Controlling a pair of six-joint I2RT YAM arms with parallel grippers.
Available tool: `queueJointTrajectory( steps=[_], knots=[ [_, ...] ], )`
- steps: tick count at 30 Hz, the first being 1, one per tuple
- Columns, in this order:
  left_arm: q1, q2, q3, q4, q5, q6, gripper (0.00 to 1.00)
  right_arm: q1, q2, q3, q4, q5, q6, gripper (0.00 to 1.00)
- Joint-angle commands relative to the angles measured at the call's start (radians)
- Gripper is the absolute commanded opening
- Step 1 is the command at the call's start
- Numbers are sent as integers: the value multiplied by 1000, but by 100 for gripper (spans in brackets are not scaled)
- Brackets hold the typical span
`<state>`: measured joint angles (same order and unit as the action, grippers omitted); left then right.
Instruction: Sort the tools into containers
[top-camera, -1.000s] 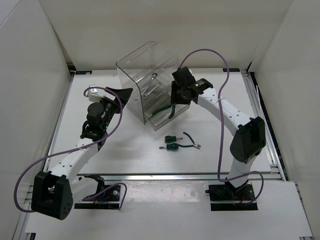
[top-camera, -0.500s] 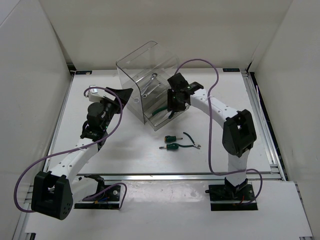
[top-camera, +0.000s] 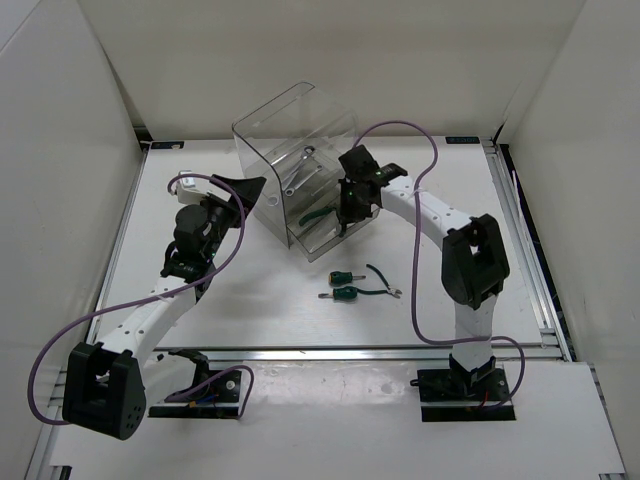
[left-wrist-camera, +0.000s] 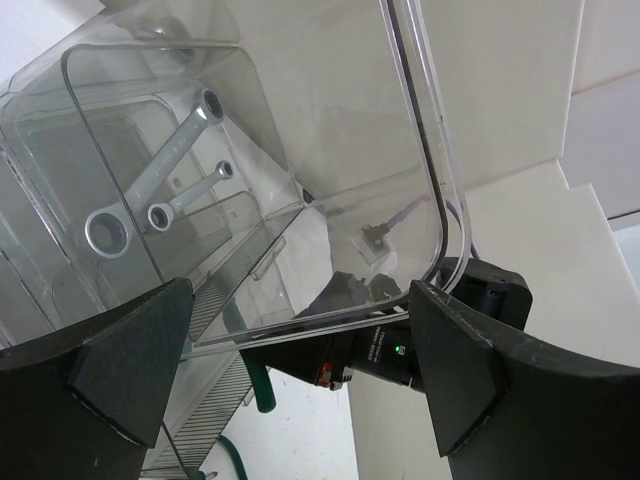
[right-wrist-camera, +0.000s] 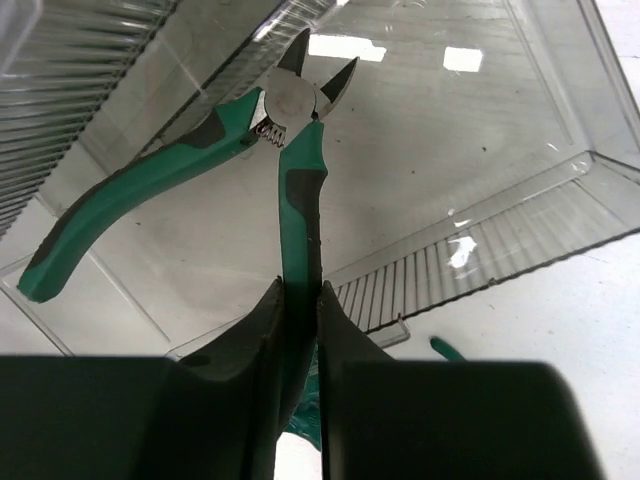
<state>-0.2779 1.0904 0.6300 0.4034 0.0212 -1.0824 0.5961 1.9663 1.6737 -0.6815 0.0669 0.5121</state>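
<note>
From above, the right gripper reaches into the clear drawer holding green pliers, while the left gripper gapes wide beside it. On the left wrist view, two wrenches lie diagonally. On the right wrist view, fingers pinch one handle, and the pliers' nose points away into the drawer.

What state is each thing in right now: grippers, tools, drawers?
Right gripper: shut on one handle of the green pliers.
Green pliers: handles spread, head over the open drawer.
Left gripper: open, empty, at a corner of the organiser.
Two wrenches: lying in an upper drawer.
Two screwdrivers: lying on the table.
Second pliers: on the table beside the screwdrivers.
</note>
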Motion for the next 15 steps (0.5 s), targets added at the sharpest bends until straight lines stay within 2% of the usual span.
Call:
queueJointTrajectory(
  steps=[1, 6, 9, 10, 12, 13, 15],
  knots=[
    [-1, -4, 28, -5, -12, 2, 99, -2, -15, -5, 98, -45, 15, 0],
    [-1, 5, 33, -3, -12, -1, 99, 2, -17, -34, 171, -45, 95, 0],
    [-1, 9, 34, -5, -9, -1, 99, -1, 3, 10, 160, -82, 105, 14],
    [-1, 8, 39, -8, -12, -1, 99, -1, 22, 23, 148, -81, 111, 23],
    [-1, 8, 39, -14, -12, 1, 99, 2, 28, 58, 111, -31, 126, 31],
    [0, 5, 39, -14, -9, -2, 99, 8, 28, 61, 105, -18, 126, 41],
    [2, 5, 39, -15, -9, -1, 99, 5, 4, 47, 120, -6, 126, 49]
  ],
)
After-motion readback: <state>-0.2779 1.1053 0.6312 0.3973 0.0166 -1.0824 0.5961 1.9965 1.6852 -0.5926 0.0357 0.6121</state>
